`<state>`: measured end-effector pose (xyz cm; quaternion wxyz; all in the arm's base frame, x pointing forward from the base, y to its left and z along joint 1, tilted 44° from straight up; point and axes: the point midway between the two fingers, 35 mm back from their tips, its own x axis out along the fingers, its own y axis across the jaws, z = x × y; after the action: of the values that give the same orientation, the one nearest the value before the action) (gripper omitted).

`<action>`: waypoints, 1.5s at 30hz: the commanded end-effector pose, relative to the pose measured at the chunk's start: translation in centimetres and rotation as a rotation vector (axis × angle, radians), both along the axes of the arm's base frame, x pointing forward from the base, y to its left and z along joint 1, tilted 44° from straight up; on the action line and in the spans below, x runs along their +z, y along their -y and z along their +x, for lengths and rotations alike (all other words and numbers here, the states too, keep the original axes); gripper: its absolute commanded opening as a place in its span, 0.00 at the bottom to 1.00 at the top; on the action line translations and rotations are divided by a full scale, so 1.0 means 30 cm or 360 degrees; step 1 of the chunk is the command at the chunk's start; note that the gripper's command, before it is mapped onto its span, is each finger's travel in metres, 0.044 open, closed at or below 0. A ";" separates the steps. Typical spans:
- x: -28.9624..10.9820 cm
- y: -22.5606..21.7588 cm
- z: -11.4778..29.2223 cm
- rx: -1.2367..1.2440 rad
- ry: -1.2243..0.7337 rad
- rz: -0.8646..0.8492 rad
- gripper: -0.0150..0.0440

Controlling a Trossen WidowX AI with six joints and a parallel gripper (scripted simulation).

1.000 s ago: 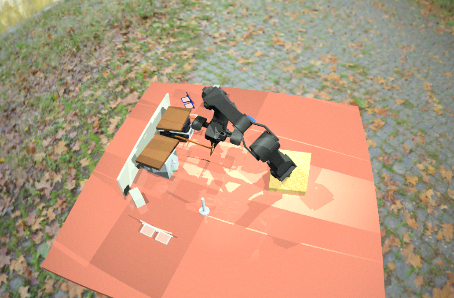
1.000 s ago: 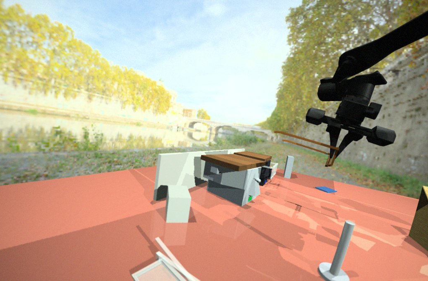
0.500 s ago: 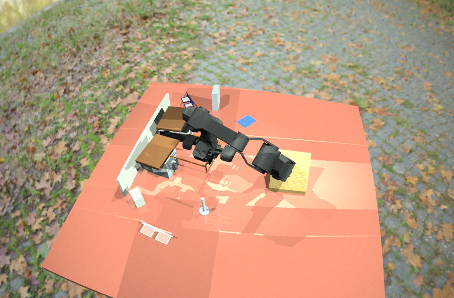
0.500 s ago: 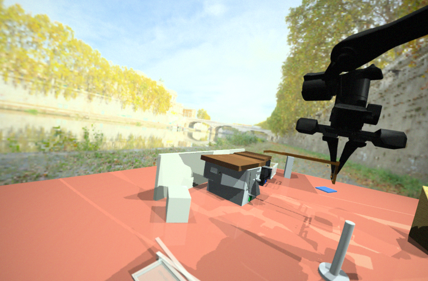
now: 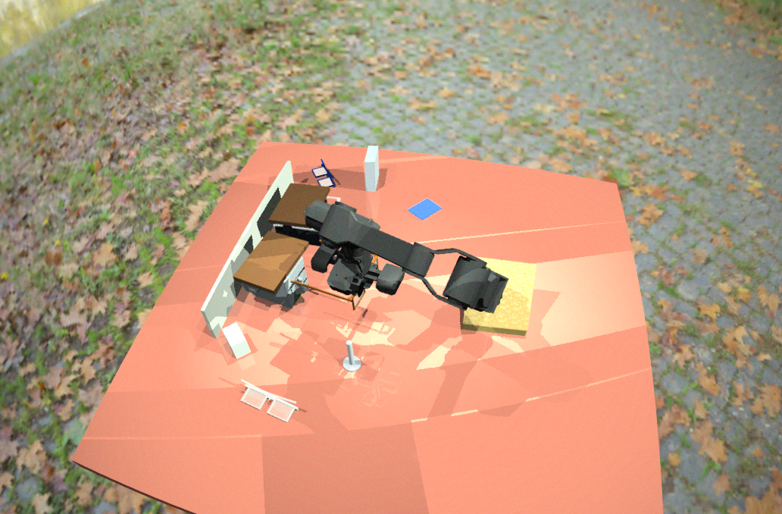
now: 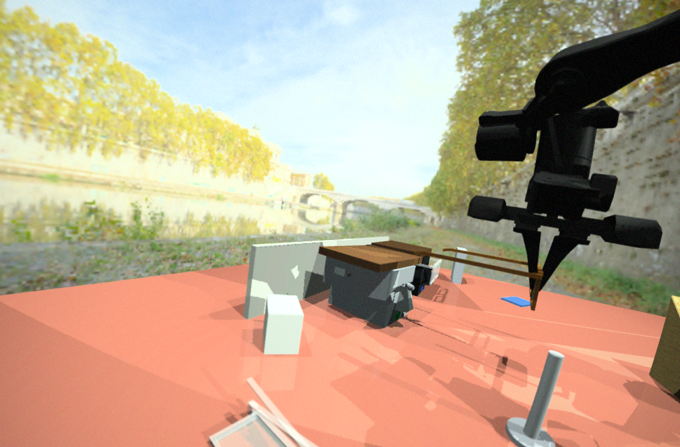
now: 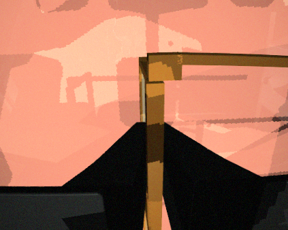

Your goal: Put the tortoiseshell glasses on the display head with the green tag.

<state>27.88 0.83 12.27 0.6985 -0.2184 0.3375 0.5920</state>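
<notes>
Black arm stretched low, pincer (image 6: 541,266) pointing down, clenched on tortoiseshell glasses (image 6: 485,262), temples seemingly level

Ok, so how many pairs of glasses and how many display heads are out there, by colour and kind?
Tortoiseshell glasses: 1, held in the gripper
White glasses: 2
Blue glasses: 1
Display heads: 2, the head with the green tag and the other head
Total: 6
</notes>
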 end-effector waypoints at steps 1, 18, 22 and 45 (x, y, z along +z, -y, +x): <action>-0.005 -0.010 -0.003 -0.0050 0.0057 -0.0037 0.25; -0.044 -0.048 -0.008 0.0010 -0.0003 0.0029 0.25; -0.052 -0.056 -0.006 0.0009 -0.0001 0.0025 0.25; -0.111 -0.117 0.000 -0.0032 0.0041 0.0004 0.25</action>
<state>27.86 3.89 9.01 0.7087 -0.2235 0.3314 0.5814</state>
